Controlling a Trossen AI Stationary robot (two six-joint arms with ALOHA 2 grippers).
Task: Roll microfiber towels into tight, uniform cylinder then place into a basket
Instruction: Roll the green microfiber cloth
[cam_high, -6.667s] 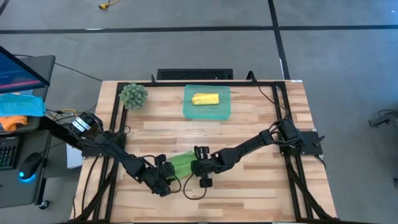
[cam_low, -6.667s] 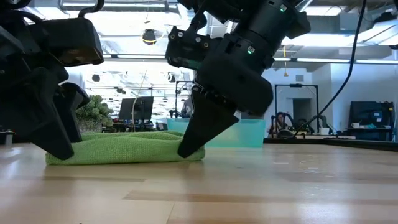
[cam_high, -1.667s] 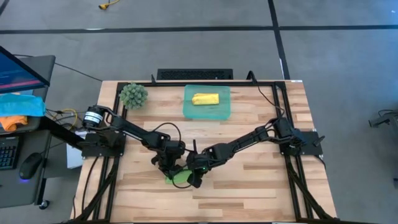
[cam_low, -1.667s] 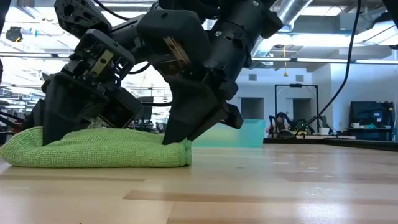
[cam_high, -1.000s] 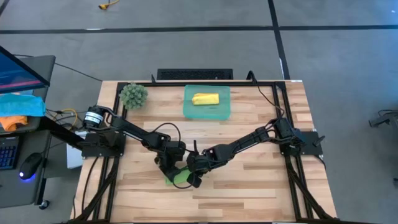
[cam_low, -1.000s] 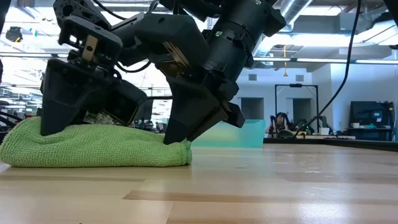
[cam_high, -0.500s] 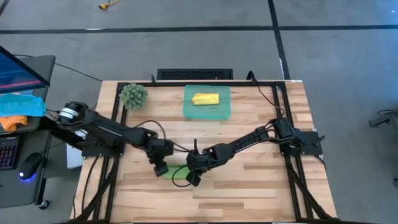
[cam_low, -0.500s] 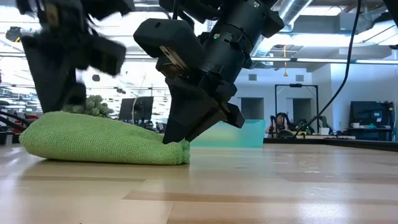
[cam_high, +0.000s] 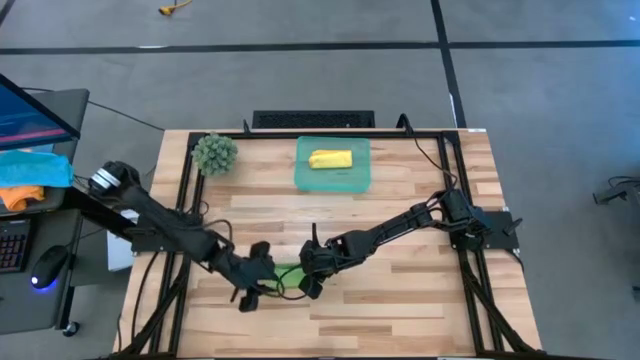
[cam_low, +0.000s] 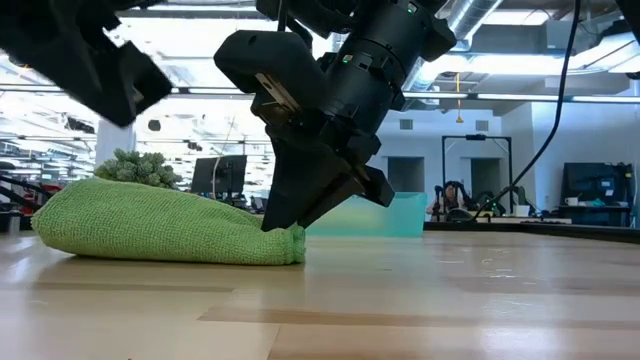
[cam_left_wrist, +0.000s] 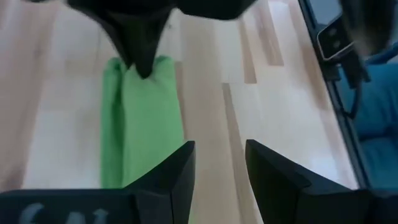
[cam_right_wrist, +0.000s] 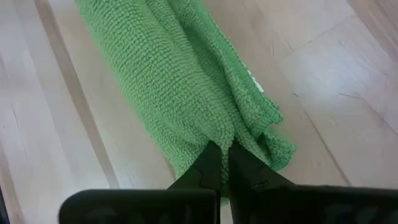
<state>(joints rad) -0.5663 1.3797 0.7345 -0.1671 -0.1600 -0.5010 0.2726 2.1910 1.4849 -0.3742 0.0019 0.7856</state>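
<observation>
The light green microfiber towel (cam_low: 150, 232) lies rolled into a long bundle on the table near its front edge, and also shows in the high view (cam_high: 289, 275). My right gripper (cam_right_wrist: 221, 155) is shut on one end of it. My left gripper (cam_left_wrist: 217, 152) hovers open above and beyond the roll's other end (cam_high: 248, 292), with only bare wood between its fingers. The yellow towel (cam_high: 330, 159) lies rolled inside the teal basket (cam_high: 305, 178) at the far middle of the table. My right gripper pinches the roll's end (cam_right_wrist: 239, 134) between its two fingers, which are closed together on the bunched cloth. The fingers (cam_low: 283, 215) slant down from above and from the table's right. The roll lies along the table, its held end (cam_low: 292, 243) resting on the wood.
A green succulent plant sits at the far left corner. Black frame rails (cam_high: 185, 190) run along the table's left and right sides. Bare wood lies between the roll and the basket and to the right of my right arm (cam_high: 400, 225).
My left gripper has come off the green roll's left end, risen and rolled about its wrist. The roll has stayed on the table; its freed end has puffed up. My right gripper has turned, staying at the roll's right end.
</observation>
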